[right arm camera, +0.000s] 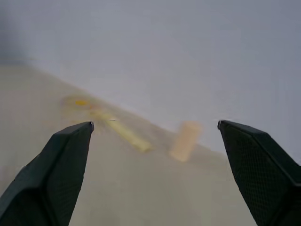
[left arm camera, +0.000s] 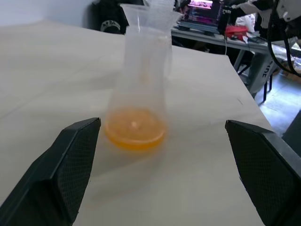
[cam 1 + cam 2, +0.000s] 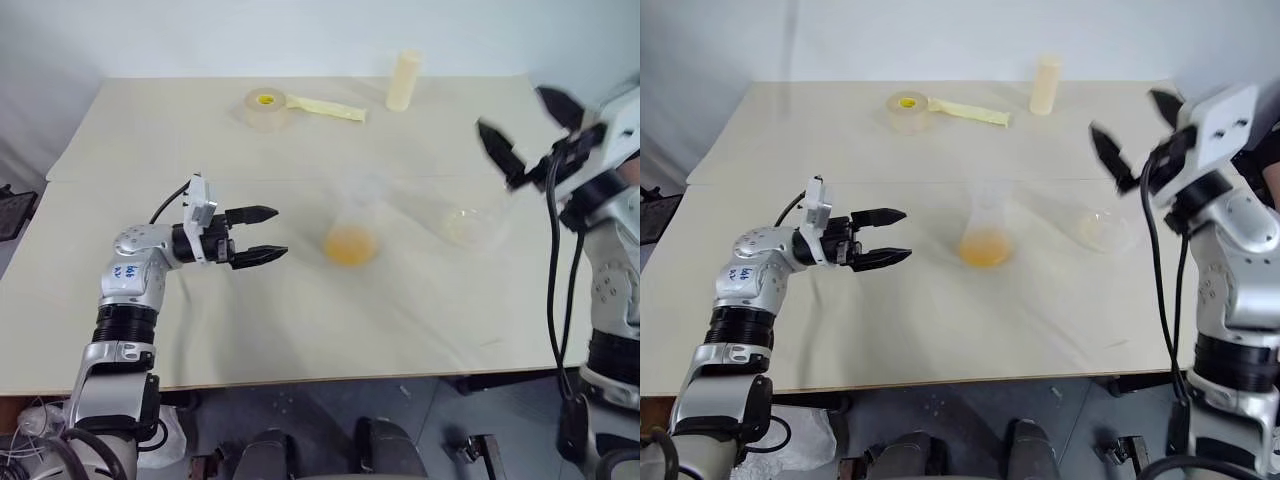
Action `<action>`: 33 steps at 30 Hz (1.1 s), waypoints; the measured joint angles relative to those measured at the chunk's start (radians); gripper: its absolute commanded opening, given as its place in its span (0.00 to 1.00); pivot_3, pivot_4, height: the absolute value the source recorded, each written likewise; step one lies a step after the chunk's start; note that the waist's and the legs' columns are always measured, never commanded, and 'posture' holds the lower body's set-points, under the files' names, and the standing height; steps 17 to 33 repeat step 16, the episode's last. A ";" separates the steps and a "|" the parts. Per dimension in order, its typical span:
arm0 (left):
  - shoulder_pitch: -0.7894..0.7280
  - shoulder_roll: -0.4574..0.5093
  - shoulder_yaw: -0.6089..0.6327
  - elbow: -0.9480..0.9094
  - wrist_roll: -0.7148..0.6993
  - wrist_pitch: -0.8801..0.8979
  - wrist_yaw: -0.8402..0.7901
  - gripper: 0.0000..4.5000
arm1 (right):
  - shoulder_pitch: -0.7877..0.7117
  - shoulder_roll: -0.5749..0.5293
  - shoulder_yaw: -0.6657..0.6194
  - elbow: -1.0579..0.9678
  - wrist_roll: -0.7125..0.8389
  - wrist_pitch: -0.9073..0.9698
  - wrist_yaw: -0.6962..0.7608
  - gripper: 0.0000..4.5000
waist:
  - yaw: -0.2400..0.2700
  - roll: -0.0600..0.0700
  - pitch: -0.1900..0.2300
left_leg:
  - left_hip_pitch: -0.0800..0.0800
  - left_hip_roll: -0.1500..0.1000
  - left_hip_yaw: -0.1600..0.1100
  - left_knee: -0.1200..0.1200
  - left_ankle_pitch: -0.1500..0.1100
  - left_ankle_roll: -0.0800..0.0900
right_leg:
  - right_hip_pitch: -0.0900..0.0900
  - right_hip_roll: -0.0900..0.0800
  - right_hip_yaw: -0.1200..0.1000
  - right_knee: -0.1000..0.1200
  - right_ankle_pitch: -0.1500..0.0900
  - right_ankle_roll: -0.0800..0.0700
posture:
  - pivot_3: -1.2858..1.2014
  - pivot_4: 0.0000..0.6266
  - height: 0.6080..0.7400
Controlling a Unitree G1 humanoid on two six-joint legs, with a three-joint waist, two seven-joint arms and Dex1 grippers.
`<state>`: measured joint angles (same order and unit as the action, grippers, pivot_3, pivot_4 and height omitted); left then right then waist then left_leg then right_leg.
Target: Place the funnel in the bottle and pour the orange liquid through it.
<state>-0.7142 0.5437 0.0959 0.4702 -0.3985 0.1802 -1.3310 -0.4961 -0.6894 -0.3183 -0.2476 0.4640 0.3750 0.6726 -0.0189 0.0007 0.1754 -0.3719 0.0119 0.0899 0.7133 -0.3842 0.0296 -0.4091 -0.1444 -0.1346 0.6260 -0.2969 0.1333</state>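
A frosted bottle point(image 3: 987, 225) stands upright near the center of the cream table point(image 3: 890, 320), a shallow pool of orange liquid point(image 3: 985, 247) settled in its flared base. In the left wrist view the same bottle rises between the two black fingers, and something clear and flared sits in its neck; whether that is the funnel cannot be told.

At the left of the frame the left gripper point(image 3: 880, 237) points level toward the bottle with its fingers spread and nothing between them, well apart from the glass.

At the upper right the right gripper point(image 3: 1135, 135) is raised above the table, its fingers point(image 3: 1108, 155) splayed wide and empty.

Below it, right of the bottle, a clear flask point(image 3: 1102, 229) lies on the table, its outline faint against the surface.

Along the far edge of the table, at the top of the frame, lie a yellow tape roll point(image 3: 907, 105) with a loose strip point(image 3: 973, 113) trailing to the right, and an upright cream cylinder point(image 3: 1045, 84).
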 measured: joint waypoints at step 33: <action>0.109 0.137 0.019 0.029 0.009 -0.070 -0.098 1.00 | 0.519 -0.162 0.010 0.077 -0.012 -0.222 0.484 0.99 | 0.040 -0.001 0.000 | 0.002 0.000 0.004 0.004 -0.001 0.002 | 0.003 -0.001 0.000 -0.004 0.000 0.000 | 0.52 0.24 1.00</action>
